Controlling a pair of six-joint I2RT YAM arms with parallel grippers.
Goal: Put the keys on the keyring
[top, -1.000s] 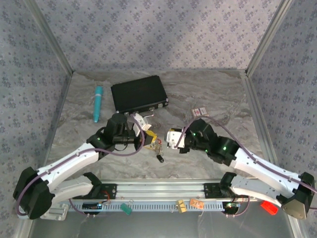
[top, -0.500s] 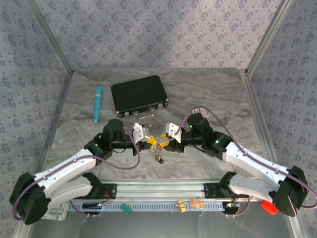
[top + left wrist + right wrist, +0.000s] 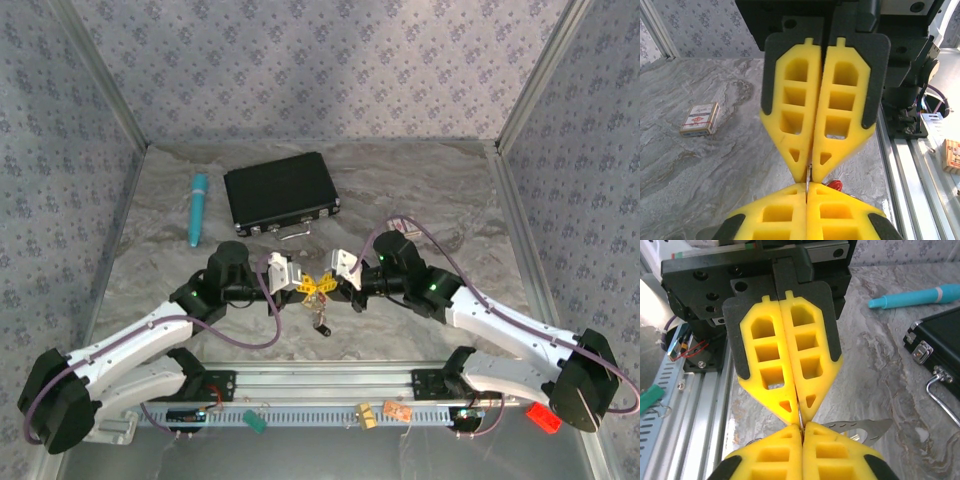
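Keyring (image 3: 808, 175): thin silvery wire pinched right at the seam where the two pincer tips meet, mid-desk, a bit toward the near edge. Keys (image 3: 320, 322) dangle in a clump at 6 o'clock of that meeting point. One silver blade (image 3: 860, 429) sticks out at 3 o'clock in the right wrist view, and a red bit (image 3: 835, 185) peeks beside the tips.

Left pincer (image 3: 806, 187) is clamped narrow on the wire. Right pincer (image 3: 801, 429) has just snapped closed on it too; it stood part-open a second ago, with the arms apart. Now they sit tip to tip, left arm in from 8 o'clock, right from 4.

Meaning, I judge: the ring is now held from both sides, ready for threading or prying, with no key visibly going on yet.

Outward on the desk (image 3: 420, 190): black case (image 3: 280, 190) at 11 o'clock, teal pen (image 3: 197, 208) at 10, card box (image 3: 700, 119) lying flat.
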